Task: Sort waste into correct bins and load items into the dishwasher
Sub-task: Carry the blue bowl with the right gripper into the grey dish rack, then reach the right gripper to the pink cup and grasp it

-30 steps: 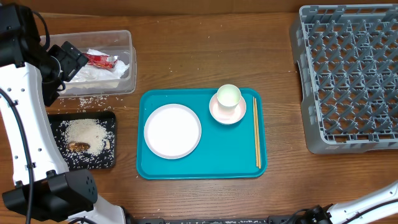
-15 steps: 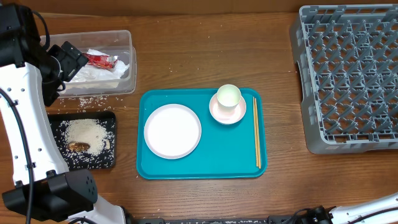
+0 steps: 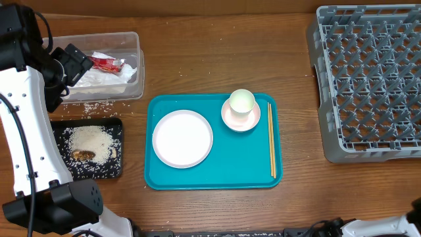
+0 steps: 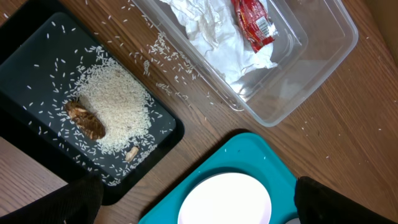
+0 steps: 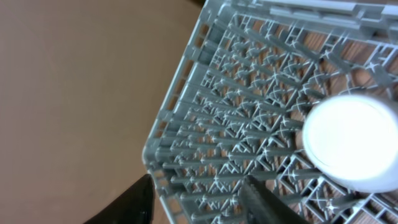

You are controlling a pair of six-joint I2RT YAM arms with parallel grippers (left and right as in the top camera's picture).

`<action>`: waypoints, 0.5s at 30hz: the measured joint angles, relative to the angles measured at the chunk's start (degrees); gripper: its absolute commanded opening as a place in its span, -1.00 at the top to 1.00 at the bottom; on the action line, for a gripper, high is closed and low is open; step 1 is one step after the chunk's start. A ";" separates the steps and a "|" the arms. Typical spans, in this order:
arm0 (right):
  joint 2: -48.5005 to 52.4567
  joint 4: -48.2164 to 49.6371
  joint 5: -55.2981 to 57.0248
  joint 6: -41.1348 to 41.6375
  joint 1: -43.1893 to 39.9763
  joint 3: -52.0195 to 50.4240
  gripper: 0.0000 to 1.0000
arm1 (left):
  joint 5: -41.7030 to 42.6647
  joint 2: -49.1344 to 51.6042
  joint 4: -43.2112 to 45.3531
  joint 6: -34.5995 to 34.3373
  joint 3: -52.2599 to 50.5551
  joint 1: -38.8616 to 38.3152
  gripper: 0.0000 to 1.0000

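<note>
The clear tub (image 3: 139,66) holds white napkins (image 3: 105,76) and a red wrapper (image 3: 105,64). The black tray (image 3: 119,172) holds rice (image 3: 89,138) and a brown scrap (image 3: 84,155). A white plate (image 3: 182,138), a bowl (image 3: 230,120) with a cup (image 3: 241,101) in it, and chopsticks (image 3: 271,138) lie on a teal tray (image 3: 243,161). My left gripper (image 3: 66,66) hangs open and empty above the tub's left end (image 4: 193,199). My right gripper (image 5: 199,208) is open and empty over the grey rack (image 5: 236,112), where a white bowl (image 5: 348,143) sits.
Loose rice grains (image 3: 92,107) lie on the wood between tub and black tray, also seen in the left wrist view (image 4: 168,56). The grey rack (image 3: 368,72) fills the right side of the table. The right arm barely shows at the bottom right corner of the overhead view.
The right arm's black wrist has come into the overhead view at the right edge. The left arm has not moved.
</note>
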 measured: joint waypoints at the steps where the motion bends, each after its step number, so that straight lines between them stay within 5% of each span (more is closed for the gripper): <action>1: -0.33 0.42 2.78 0.76 1.44 0.09 0.52 | 0.00 0.00 0.02 0.00 0.00 0.00 -1.00; 2: -0.31 0.74 6.21 1.64 3.06 0.11 0.67 | -0.02 0.00 0.02 0.00 0.00 0.00 -1.00; 9: 6.75 0.63 34.42 9.09 15.15 -0.98 0.82 | 0.00 0.00 0.02 0.00 0.00 0.00 -1.00; 15: 10.67 -1.05 30.93 4.68 19.87 -2.60 0.63 | 0.00 0.00 0.02 0.00 0.00 0.00 -1.00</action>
